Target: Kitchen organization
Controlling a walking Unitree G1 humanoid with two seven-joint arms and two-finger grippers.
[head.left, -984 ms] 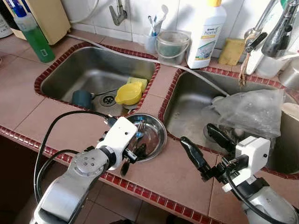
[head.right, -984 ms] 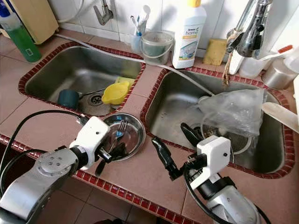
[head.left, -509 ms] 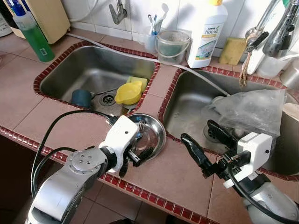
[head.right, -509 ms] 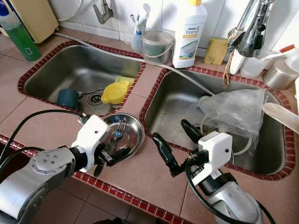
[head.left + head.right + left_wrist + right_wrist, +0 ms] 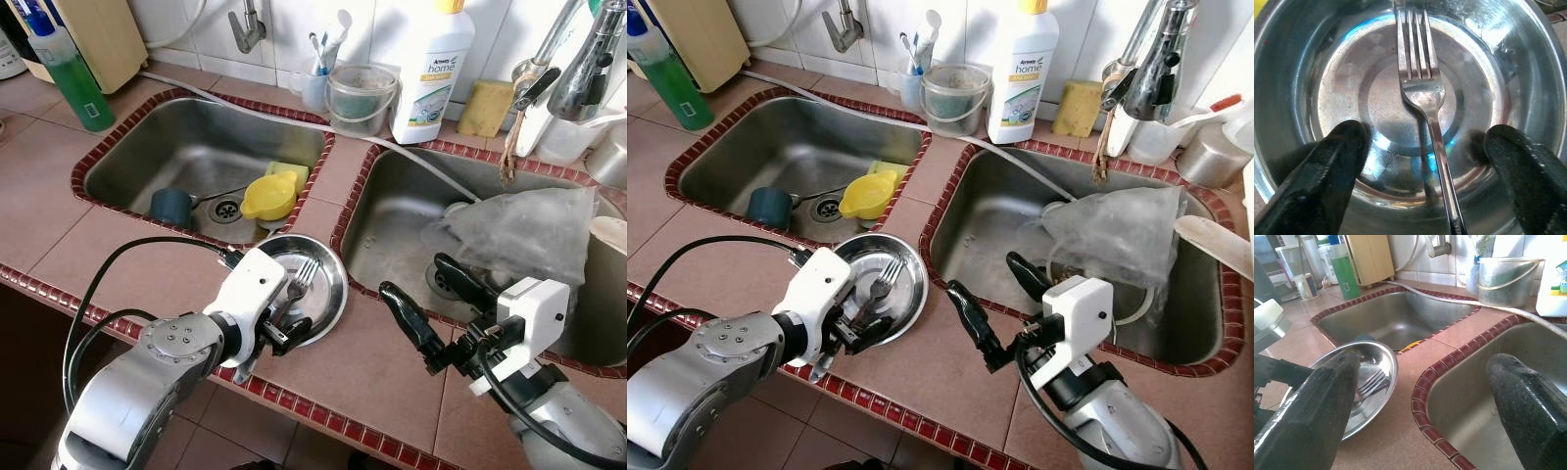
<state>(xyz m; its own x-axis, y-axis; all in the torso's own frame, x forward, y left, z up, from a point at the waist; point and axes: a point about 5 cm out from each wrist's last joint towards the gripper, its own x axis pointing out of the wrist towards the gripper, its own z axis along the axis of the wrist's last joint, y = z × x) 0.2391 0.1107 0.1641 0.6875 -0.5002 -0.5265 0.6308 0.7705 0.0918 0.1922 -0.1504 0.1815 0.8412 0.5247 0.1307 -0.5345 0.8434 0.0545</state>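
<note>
Left gripper [image 5: 284, 331] open over plate [image 5: 328, 279], tilted, fork [image 5: 1422, 93] inside. Keep level, lift slow toward 12 o'clock sink [image 5: 186, 147]. Right gripper [image 5: 436, 304] fingers wide.

**Tiled kitchen counter with two sinks and the items resting on it**

A pinkish-brown tiled counter [image 5: 59, 196] held two steel sinks edged with dark red tiles. On the tiled strip between the sinks sat a steel plate [image 5: 328, 289] with a fork [image 5: 297, 279] lying in it. Along the back wall stood a green bottle [image 5: 67, 67], a beige box [image 5: 103, 34], a small clear bucket [image 5: 361, 98], a white detergent bottle [image 5: 431, 64] and a yellow sponge [image 5: 486, 106]. A pale hose [image 5: 294, 119] ran across the counter behind the sinks.
</note>
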